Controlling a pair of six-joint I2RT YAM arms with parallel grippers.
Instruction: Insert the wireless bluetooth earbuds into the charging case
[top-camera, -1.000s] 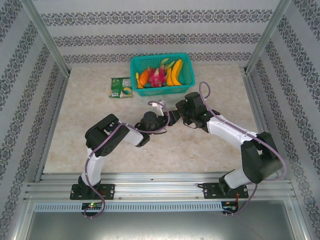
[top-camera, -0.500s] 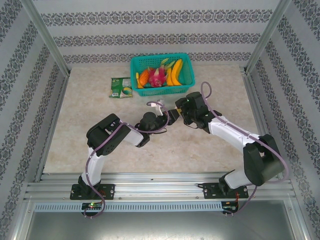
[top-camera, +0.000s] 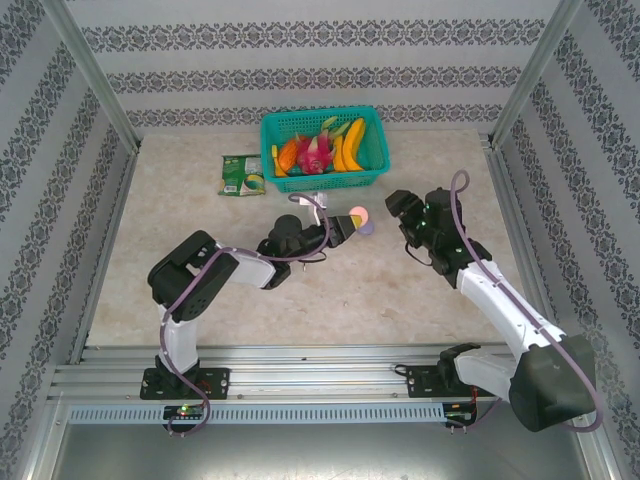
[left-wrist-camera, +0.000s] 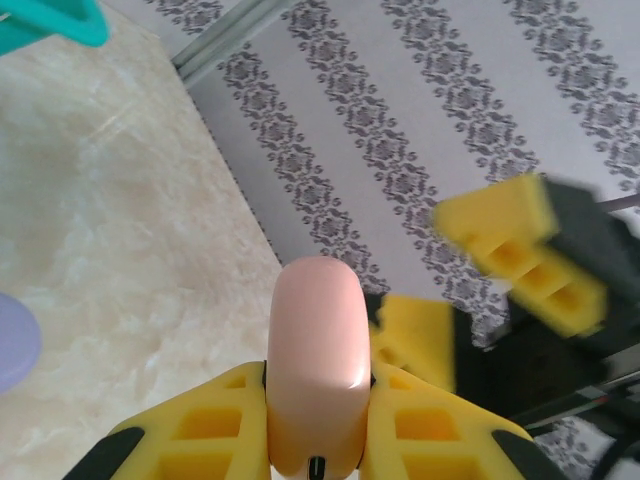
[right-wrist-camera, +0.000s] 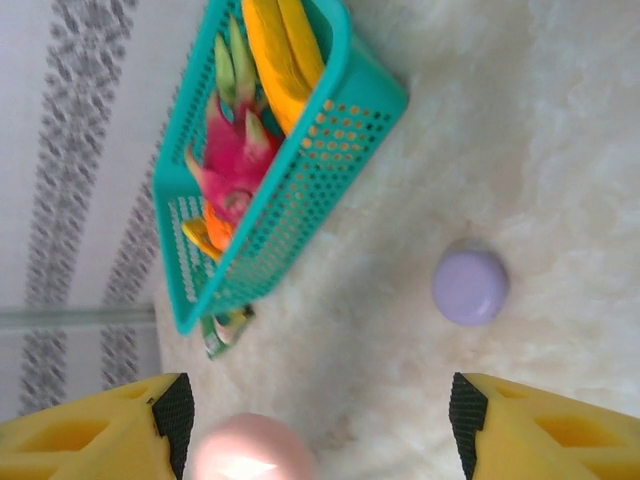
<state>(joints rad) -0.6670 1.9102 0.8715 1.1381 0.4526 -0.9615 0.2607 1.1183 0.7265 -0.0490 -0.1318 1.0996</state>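
the right gripper has backed off to the right since a second ago, when it sat close against the left gripper, and its fingers now stand spread with nothing between them. the left fingers pinch the pink charging case, which looks shut and pokes out edge-on past the tips, long axis aimed toward the free right arm. a lilac case lies shut on the table just beside it, between the two grippers. whether the earbuds sit inside either case cannot be told. at the back, a teal basket holds bananas and a dragon fruit, with a green packet beside it.
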